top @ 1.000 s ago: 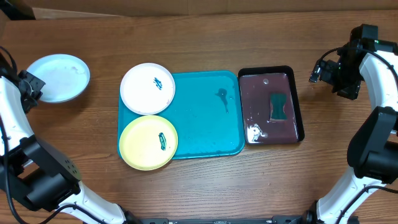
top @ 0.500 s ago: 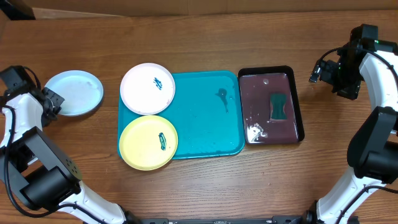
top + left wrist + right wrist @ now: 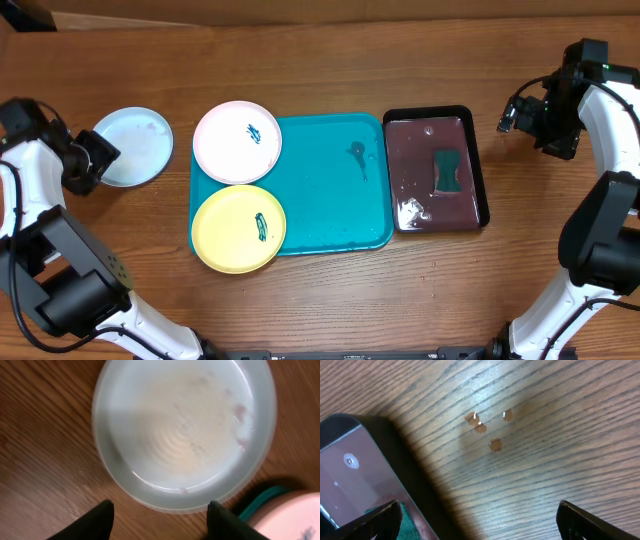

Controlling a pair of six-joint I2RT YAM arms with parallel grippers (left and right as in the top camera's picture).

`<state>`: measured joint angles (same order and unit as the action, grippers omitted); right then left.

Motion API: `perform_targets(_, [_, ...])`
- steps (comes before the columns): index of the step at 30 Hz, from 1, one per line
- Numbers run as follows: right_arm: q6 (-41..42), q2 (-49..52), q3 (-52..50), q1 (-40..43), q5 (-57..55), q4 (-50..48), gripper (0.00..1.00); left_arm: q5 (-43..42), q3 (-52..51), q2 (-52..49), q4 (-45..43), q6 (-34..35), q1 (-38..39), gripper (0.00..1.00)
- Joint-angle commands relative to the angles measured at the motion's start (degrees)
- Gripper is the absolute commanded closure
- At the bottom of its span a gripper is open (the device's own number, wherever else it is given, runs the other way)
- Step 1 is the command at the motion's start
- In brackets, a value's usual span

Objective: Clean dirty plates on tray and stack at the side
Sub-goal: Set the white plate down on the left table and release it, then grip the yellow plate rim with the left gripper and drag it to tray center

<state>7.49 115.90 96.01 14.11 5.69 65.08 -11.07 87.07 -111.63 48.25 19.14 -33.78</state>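
Note:
The pale mint-blue plate (image 3: 135,147) lies flat on the wood just left of the turquoise tray (image 3: 330,180). In the left wrist view this plate (image 3: 182,430) shows only faint pinkish marks. My left gripper (image 3: 100,160) (image 3: 160,520) is at its left rim, open, with bare wood between the fingertips and the rim just beyond them. The white plate (image 3: 237,142) and the yellow-green plate (image 3: 238,228) rest on the tray's left end, each with a dark teal smear. My right gripper (image 3: 510,115) (image 3: 480,520) hovers open over the table right of the black tray.
A black tray (image 3: 435,170) (image 3: 350,470) of dark liquid holds a teal sponge (image 3: 447,170). A teal smear (image 3: 357,155) marks the turquoise tray's bare surface. Small droplets (image 3: 485,425) dot the wood under the right wrist. The white plate's edge (image 3: 290,520) shows near my left fingers.
My left gripper carried the pale mint-blue plate rightward toward the tray, then opened and let it go on the table. The right arm has not moved.

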Motion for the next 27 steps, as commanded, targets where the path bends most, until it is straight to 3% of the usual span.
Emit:
perform_targets(1, [0.0, -1.7, 1.2, -0.2, -0.3, -0.3, 0.0, -6.3, 7.1, 4.0, 8.5, -0.7, 4.2, 0.41])
perform_targets(6, [0.0, -1.7, 1.2, -0.2, -0.3, -0.3, 0.0, -8.7, 7.6, 6.6, 24.5, -2.7, 12.3, 0.46])
perform_targets(11, [0.0, -1.7, 1.2, -0.2, -0.3, -0.3, 0.0, 4.2, 5.2, 6.6, 31.3, -3.8, 23.1, 0.48])
perform_targets(16, [0.0, -1.7, 1.2, -0.2, -0.3, -0.3, 0.0, 16.2, 0.2, 6.6, 31.9, 1.7, 29.5, 0.48])
perform_targets(27, [0.0, -1.7, 1.2, -0.2, -0.3, -0.3, 0.0, 17.0, -9.5, 6.6, 27.8, 2.5, 29.2, 0.47])
